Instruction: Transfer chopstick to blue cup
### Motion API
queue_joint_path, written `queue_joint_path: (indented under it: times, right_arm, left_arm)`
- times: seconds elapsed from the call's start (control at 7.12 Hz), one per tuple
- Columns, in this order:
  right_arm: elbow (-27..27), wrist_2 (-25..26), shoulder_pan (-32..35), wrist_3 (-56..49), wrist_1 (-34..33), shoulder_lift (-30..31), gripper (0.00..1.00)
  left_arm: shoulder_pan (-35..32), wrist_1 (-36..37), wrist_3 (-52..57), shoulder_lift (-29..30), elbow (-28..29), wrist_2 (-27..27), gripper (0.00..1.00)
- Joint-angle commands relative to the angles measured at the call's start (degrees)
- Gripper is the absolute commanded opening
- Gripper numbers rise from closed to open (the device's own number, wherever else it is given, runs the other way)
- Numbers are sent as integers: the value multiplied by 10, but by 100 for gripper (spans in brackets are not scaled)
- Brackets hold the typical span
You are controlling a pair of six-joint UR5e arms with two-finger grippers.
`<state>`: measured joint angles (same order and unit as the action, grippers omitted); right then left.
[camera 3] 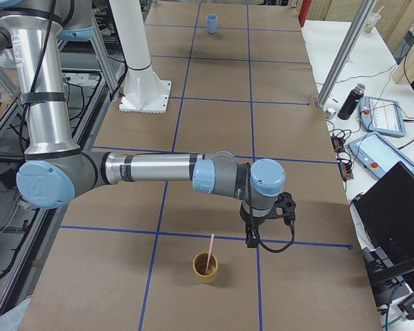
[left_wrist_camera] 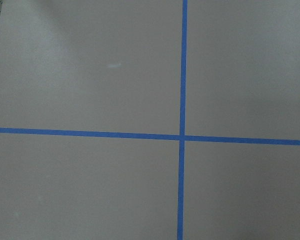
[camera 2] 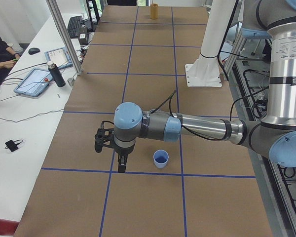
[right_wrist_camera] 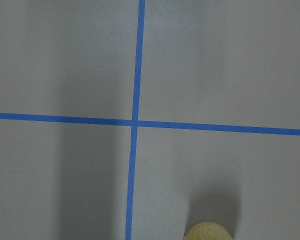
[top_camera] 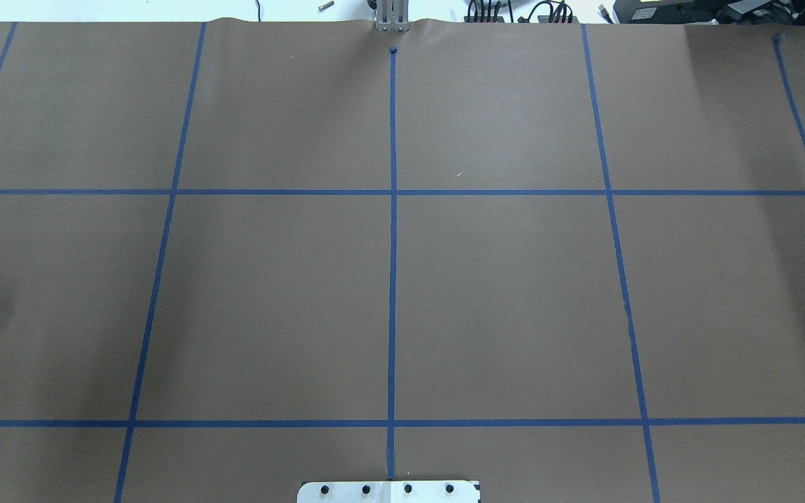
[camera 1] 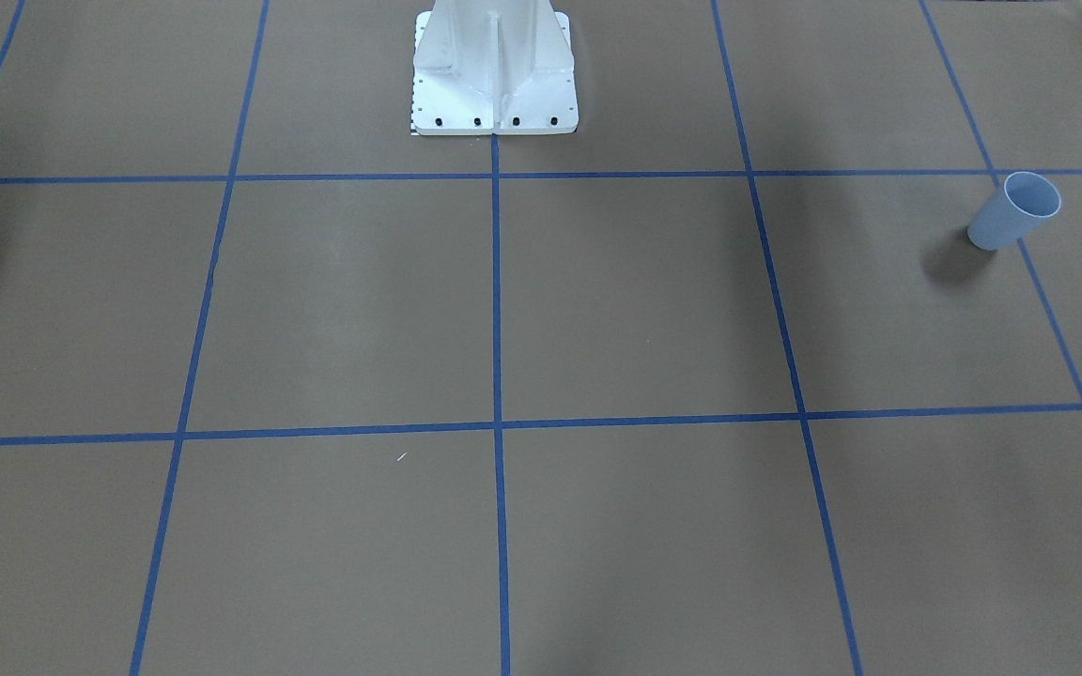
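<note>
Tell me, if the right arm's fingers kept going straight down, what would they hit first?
Probably the bare brown table, close to a blue tape line. The fingers point down; the yellow cup holding the chopstick stands apart, beside them.

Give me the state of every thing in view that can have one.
chopstick: standing tilted in the tan cup, not gripped.
blue cup: upright, empty.
tan cup: upright, holding the chopstick.
left end effector: beside the blue cup, apart from it; open or shut, cannot tell.
right end effector: near the tan cup; open or shut, cannot tell.
</note>
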<state>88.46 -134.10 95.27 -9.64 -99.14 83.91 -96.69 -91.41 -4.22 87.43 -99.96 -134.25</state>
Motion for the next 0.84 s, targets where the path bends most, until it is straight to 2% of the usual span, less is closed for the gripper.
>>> queue_joint_path:
  times: [0.0, 0.7]
  right_arm:
    - [2, -2, 0, 0, 0, 5, 100]
    - [-1, -2, 0, 1, 0, 6, 100]
  left_arm:
    - [0, 0, 0, -1, 2, 0, 99]
    - [8, 1, 0, -2, 7, 1, 99]
